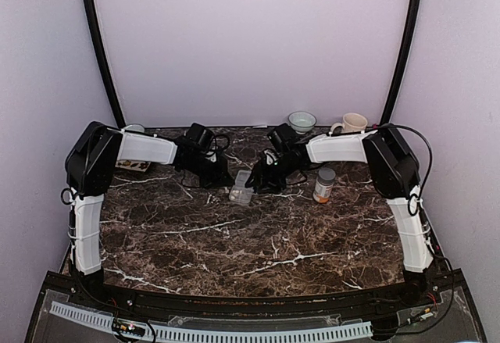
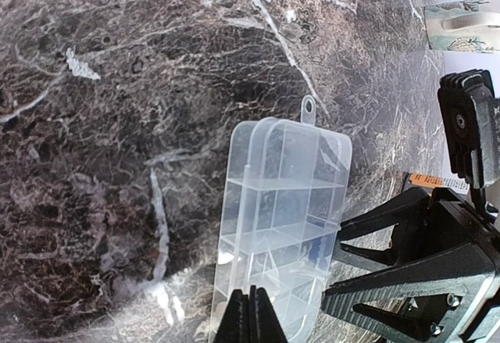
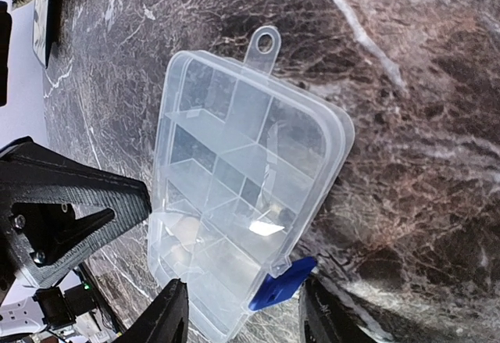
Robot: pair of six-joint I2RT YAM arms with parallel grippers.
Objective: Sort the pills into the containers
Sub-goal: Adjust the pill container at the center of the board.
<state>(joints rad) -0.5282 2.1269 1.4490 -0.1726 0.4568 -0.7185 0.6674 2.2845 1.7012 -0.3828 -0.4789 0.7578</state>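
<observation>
The clear organizer box [image 1: 242, 188] lies on the marble table between both grippers, with its lid down. In the left wrist view the box [image 2: 283, 194] shows its empty-looking compartments, and my left gripper [image 2: 250, 319] is shut with its fingertips over the box's near end. In the right wrist view the box [image 3: 242, 171] has a blue latch [image 3: 283, 284] sticking out at its near corner. My right gripper [image 3: 246, 319] is open, its fingers on either side of that near end and the latch. I can make out no pills.
A grey-capped bottle [image 1: 323, 185] stands to the right of the box. A cream mug [image 1: 353, 123] and a small bowl [image 1: 301, 120] stand at the back right. A flat item [image 1: 133, 166] lies under the left arm at the back left.
</observation>
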